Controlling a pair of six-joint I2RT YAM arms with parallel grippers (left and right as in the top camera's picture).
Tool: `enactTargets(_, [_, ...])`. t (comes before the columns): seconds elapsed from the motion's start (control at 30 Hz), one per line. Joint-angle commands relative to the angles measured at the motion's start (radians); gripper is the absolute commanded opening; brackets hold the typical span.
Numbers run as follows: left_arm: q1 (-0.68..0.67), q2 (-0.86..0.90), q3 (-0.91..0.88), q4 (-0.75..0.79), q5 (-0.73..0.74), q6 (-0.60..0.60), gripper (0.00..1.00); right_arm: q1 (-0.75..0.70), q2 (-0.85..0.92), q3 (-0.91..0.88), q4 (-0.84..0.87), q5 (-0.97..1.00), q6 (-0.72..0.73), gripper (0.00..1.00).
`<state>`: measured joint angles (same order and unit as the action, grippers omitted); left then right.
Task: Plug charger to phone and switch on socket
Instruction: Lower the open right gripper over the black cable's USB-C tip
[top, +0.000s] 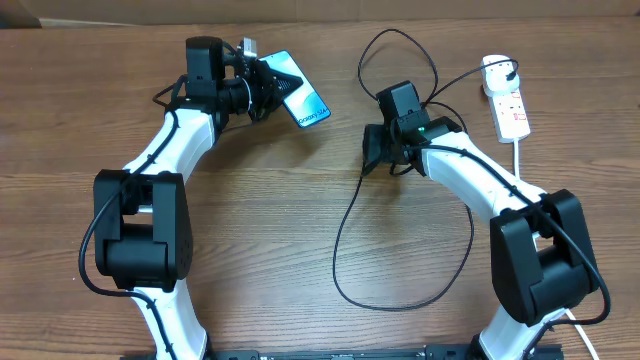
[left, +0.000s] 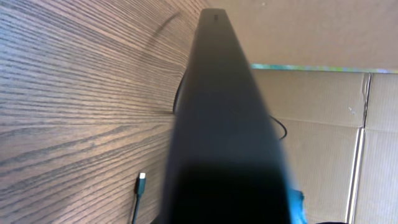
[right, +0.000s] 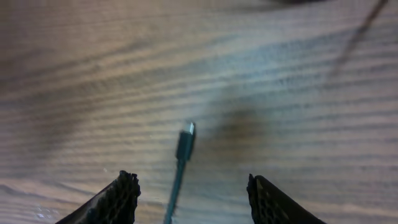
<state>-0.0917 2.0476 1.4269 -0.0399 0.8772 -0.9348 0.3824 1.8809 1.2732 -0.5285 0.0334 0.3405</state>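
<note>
Left gripper (top: 262, 88), seen overhead, clamps the tilted phone (top: 305, 100); its wrist view shows only the phone's dark edge. Right gripper (right: 191, 183) stands apart astride the charger (right: 185, 140) tip, and an off-centre close could flick it away.

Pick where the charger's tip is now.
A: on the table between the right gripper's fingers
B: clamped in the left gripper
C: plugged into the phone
A: the tip lies on the table, loose between the right gripper's open jaws.
</note>
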Motion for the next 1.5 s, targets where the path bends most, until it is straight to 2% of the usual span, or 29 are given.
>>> enactTargets(0.0, [-0.006,-0.008,0.016,0.001,0.006,0.035,0.04,0.016,0.019,0.023,0.017,0.011,0.004,0.57])
enactTargets(0.5, [-0.006,-0.008,0.016,-0.001,0.006,0.042,0.04,0.028,0.126,0.023,0.016,0.018,0.004,0.54])
enactTargets(0.67, [-0.006,-0.008,0.016,-0.001,0.006,0.042,0.04,0.028,0.126,0.023,0.027,0.018,0.008,0.47])
enactTargets(0.93, [-0.006,-0.008,0.016,0.0,0.005,0.042,0.04,0.037,0.127,0.023,0.026,0.09,-0.023,0.46])
enactTargets(1.1, [-0.006,-0.008,0.016,0.0,0.005,0.042,0.04,0.039,0.129,0.023,0.018,0.09,-0.023,0.41])
enactTargets(1.47, [-0.006,-0.008,0.016,-0.001,0.005,0.042,0.04,0.039,0.14,0.022,0.012,-0.013,-0.019,0.42])
